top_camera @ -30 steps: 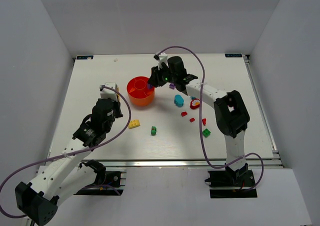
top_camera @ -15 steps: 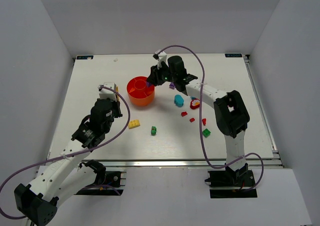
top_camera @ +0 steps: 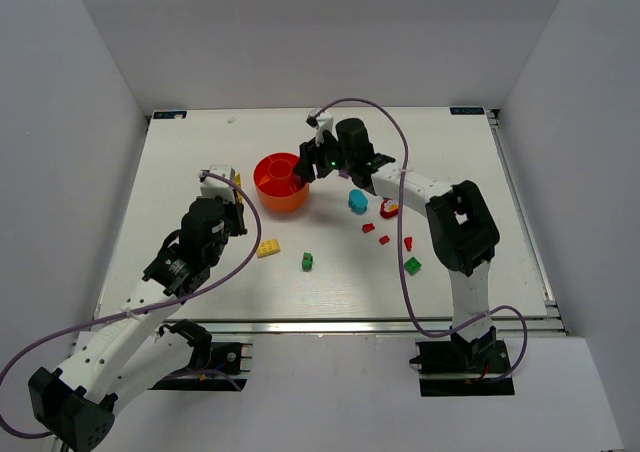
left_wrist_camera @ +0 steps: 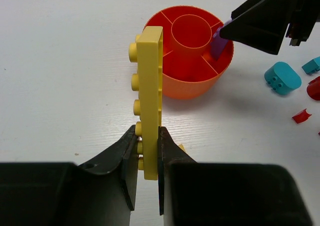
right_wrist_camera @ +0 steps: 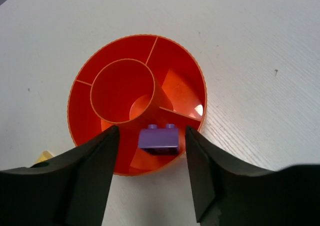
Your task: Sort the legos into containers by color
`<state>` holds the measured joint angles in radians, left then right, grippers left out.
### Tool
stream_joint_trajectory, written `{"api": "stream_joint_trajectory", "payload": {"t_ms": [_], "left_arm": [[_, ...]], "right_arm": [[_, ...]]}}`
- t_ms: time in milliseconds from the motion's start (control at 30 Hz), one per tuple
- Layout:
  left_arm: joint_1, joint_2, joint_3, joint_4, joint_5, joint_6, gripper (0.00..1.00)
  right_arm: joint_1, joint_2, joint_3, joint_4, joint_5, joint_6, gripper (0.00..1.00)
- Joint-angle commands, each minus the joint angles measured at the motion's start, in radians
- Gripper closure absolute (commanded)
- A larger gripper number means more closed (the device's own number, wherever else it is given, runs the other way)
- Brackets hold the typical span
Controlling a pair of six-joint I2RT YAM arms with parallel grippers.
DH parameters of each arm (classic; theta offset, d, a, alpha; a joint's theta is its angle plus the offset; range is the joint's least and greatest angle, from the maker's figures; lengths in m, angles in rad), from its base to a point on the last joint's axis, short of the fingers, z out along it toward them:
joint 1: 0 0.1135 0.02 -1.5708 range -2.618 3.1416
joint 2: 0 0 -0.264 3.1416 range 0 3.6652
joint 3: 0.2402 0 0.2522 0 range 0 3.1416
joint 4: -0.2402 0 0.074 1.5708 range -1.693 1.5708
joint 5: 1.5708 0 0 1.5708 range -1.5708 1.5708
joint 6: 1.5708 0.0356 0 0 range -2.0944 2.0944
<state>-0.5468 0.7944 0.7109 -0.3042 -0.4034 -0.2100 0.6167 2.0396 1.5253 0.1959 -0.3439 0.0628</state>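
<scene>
The round orange tub stands left of the table's middle. My right gripper hangs open over its right edge. In the right wrist view a purple brick sits free between the spread fingers, touching neither, over a compartment of the tub. My left gripper is left of the tub, shut on a long yellow plate held on edge. In the left wrist view the plate points at the tub, and the purple brick is at the far rim.
Loose pieces lie on the table: a yellow brick, a green one, a teal piece, a red-and-white piece, small red bits, another green brick and a purple bit.
My right gripper has shifted slightly over the tub's right rim. The left arm with the yellow plate has hardly moved.
</scene>
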Motion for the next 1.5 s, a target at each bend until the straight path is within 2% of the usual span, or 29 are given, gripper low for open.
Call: {"api": "stream_joint_trajectory", "payload": {"t_ms": [0, 67, 233, 333, 367, 400, 433, 500, 533, 600, 633, 733, 800, 833, 933, 1033, 1100, 1133, 1167, 1233, 1467], "left_arm": [[0.002, -0.018, 0.001, 0.034, 0.041, -0.009, 1.00], [0.002, -0.015, 0.005, 0.045, 0.073, -0.011, 1.00], [0.002, -0.001, 0.022, 0.085, 0.262, 0.010, 1.00], [0.002, 0.006, 0.018, 0.111, 0.478, 0.052, 1.00], [0.002, 0.026, 0.019, 0.120, 0.526, 0.076, 1.00], [0.002, 0.040, 0.022, 0.119, 0.567, 0.087, 1.00], [0.002, 0.057, 0.031, 0.116, 0.628, 0.099, 1.00], [0.002, 0.097, 0.039, 0.103, 0.667, 0.130, 1.00], [0.002, 0.104, 0.042, 0.100, 0.684, 0.141, 1.00], [0.002, 0.111, 0.038, 0.109, 0.684, 0.153, 1.00], [0.002, 0.108, 0.035, 0.122, 0.678, 0.158, 1.00], [0.002, 0.106, 0.022, 0.148, 0.673, 0.178, 1.00], [0.002, 0.111, 0.019, 0.160, 0.684, 0.198, 1.00], [0.002, 0.123, 0.021, 0.171, 0.681, 0.204, 1.00], [0.002, 0.146, 0.039, 0.175, 0.712, 0.239, 1.00], [0.002, 0.175, 0.071, 0.156, 0.831, 0.264, 1.00], [0.002, 0.186, 0.102, 0.140, 0.938, 0.281, 1.00], [0.002, 0.189, 0.110, 0.122, 0.974, 0.282, 1.00], [0.002, 0.187, 0.117, 0.114, 1.003, 0.294, 1.00], [0.002, 0.189, 0.131, 0.091, 1.069, 0.305, 1.00], [0.002, 0.226, 0.139, 0.076, 1.132, 0.302, 1.00]], "right_arm": [[-0.002, -0.035, -0.007, 0.050, -0.020, -0.031, 0.37], [-0.003, -0.042, -0.005, 0.046, -0.020, -0.037, 0.32], [-0.008, -0.071, 0.012, 0.025, -0.020, -0.038, 0.31], [-0.024, -0.104, 0.048, -0.054, -0.055, -0.058, 0.35], [-0.029, -0.129, 0.064, -0.088, -0.081, -0.093, 0.39], [-0.043, -0.145, 0.075, -0.117, -0.136, -0.086, 0.48], [-0.057, -0.162, 0.082, -0.163, -0.177, -0.071, 0.71], [-0.083, -0.211, 0.087, -0.190, -0.330, 0.032, 0.96], [-0.103, -0.251, 0.082, -0.194, -0.371, 0.067, 0.96], [-0.115, -0.295, 0.050, -0.194, -0.472, 0.159, 0.81], [-0.120, -0.326, 0.035, -0.194, -0.504, 0.195, 0.53], [-0.158, -0.363, -0.007, -0.173, -0.651, 0.331, 0.25], [-0.161, -0.366, -0.025, -0.170, -0.731, 0.389, 0.21], [-0.160, -0.366, -0.034, -0.167, -0.756, 0.440, 0.15], [-0.153, -0.375, -0.083, -0.127, -0.846, 0.431, 0.12], [-0.158, -0.433, -0.181, -0.020, -0.967, 0.233, 0.13], [-0.167, -0.481, -0.220, -0.062, -0.975, -0.133, 0.16], [-0.166, -0.516, -0.220, -0.236, -0.942, -0.279, 0.15], [-0.158, -0.518, -0.199, -0.330, -0.887, -0.530, 0.15], [-0.158, -0.484, -0.113, -0.546, -0.895, -0.683, 0.18], [-0.141, -0.469, -0.106, -0.515, -0.955, -0.701, 0.22]]}}
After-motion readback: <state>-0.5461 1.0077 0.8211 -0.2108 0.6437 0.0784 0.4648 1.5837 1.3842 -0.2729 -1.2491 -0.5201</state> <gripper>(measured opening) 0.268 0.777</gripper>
